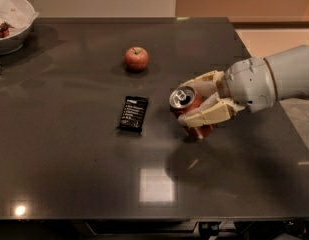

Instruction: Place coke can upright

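Observation:
The red coke can (pixel 190 109) is held in my gripper (pixel 195 103), tilted, with its silver top facing up and to the left. Its lower end is close to the dark table (pixel 69 159); I cannot tell whether it touches. The cream-coloured fingers (pixel 209 115) are shut around the can's body, one behind and one in front of it. The arm comes in from the right edge of the view.
A red apple (pixel 136 58) sits on the table behind and left of the can. A flat black snack bar wrapper (pixel 133 113) lies just left of the can. A white bowl (pixel 9 21) stands at the far left corner.

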